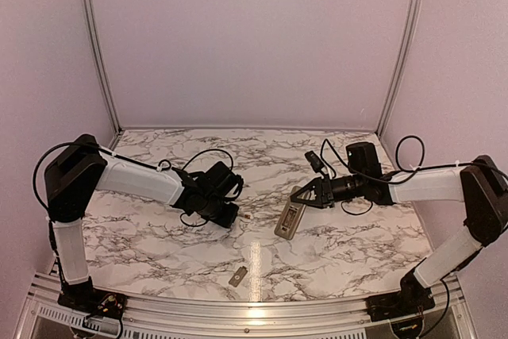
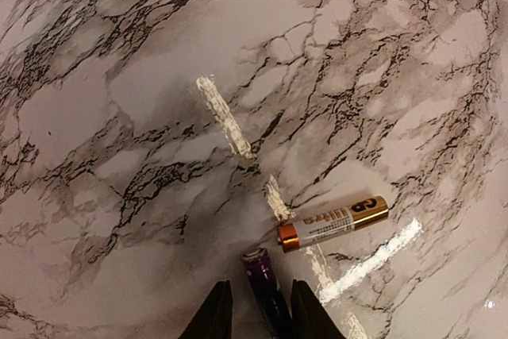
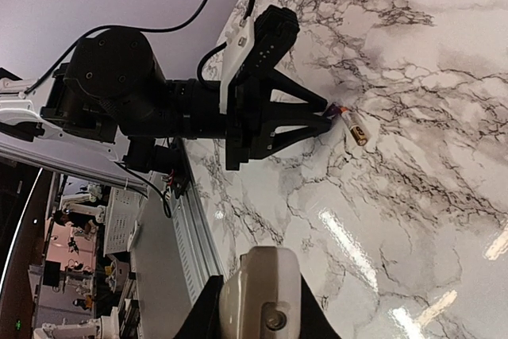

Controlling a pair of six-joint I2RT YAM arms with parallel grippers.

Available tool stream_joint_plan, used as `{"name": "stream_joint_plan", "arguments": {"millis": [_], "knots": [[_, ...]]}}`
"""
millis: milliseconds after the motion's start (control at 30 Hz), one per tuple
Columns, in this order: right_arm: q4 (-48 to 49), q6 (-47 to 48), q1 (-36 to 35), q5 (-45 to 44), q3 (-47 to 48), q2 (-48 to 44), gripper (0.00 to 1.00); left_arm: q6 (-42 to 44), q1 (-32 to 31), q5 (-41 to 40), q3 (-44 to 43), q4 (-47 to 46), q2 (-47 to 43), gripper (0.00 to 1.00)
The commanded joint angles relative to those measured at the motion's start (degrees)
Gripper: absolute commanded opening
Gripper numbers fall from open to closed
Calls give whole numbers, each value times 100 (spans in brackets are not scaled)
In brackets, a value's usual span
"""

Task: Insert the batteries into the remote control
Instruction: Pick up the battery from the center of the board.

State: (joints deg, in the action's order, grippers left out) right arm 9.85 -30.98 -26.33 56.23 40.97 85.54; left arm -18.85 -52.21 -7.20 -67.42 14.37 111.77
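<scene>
Left claw (image 2: 260, 301) straddles a purple battery (image 2: 264, 283) on the marble-patterned counter (image 2: 119, 117); right claw (image 3: 258, 313) is clamped on the remote control (image 3: 258, 287).
The black, tapered left fingers (image 2: 213, 319) stand narrow either side of the glossy dark cylinder, with a sliver of counter showing, so they are not clearly pinching. A gold battery (image 2: 333, 224) with a copper-coloured cap lies flat just beside it. The remote's rounded pale plastic end sits between the right fingers, centre-right above the counter. A small flat grey cover plate (image 1: 237, 277) lies near the front edge.
</scene>
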Motion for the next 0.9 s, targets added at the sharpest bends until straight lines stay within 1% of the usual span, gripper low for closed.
{"name": "stream_joint_plan", "arguments": {"millis": [0,267,400,533,600,767,867], "knots": [[-50,81,28,-15,189,81,0,30,26,-219,-231,442,235,25],[-69,112,26,-15,197,103,0,-71,84,-339,-260,771,251,9],[-55,103,28,-2,181,100,0,-156,202,-68,41,645,-38,1],[101,18,28,49,115,116,0,-207,264,667,669,-183,-752,0],[236,-82,30,125,84,126,0,-203,272,1424,1005,-693,-1181,0],[749,-432,-9,306,-29,121,0,-546,285,2862,1804,-2166,-2240,0],[915,-549,-119,374,-46,121,0,-852,289,3430,2063,-2848,-2814,0]]}}
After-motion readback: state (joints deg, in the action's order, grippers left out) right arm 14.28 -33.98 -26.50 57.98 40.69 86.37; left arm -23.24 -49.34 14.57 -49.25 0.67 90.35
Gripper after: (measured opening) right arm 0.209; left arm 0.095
